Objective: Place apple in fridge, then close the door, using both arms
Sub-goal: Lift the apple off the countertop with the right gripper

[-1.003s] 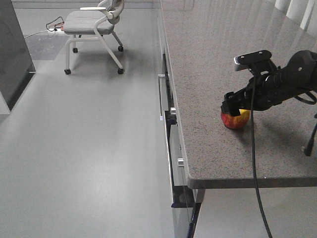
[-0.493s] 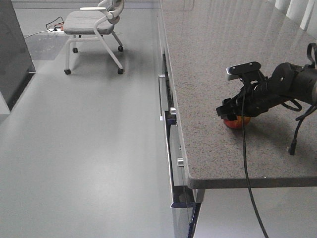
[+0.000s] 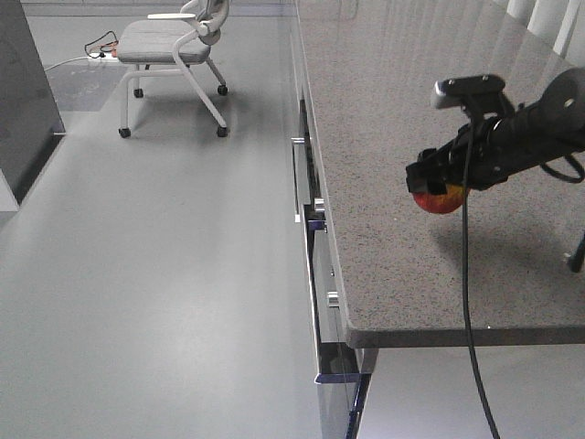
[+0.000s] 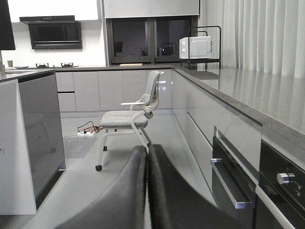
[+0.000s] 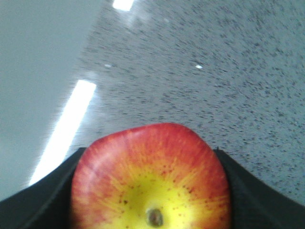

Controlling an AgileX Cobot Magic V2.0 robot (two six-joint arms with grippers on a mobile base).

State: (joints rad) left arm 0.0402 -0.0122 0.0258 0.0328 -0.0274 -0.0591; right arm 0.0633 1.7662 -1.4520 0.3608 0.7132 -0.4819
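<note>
The red and yellow apple [image 3: 440,200] hangs a little above the speckled counter [image 3: 402,101], with its shadow on the stone below. My right gripper [image 3: 430,186] is shut on it. In the right wrist view the apple [image 5: 150,176] fills the space between the black fingers [image 5: 45,195], stem dimple toward the camera. My left gripper [image 4: 147,151] is shut and holds nothing, at about counter height and pointing at the chair. The dark grey fridge [image 3: 20,91] stands at the far left, with a grey face [image 4: 40,138] and a white side. I cannot tell how its door stands.
A grey wheeled chair [image 3: 174,46] stands on the floor beyond, beside a power strip with cables [image 3: 102,50]. The counter front carries drawer handles and knobs [image 3: 317,206]. A white microwave [image 4: 195,46] sits on a rack at the counter's far end.
The right gripper dipped onto the apple on the counter, then rose with it. The apple now hangs above the surface.
</note>
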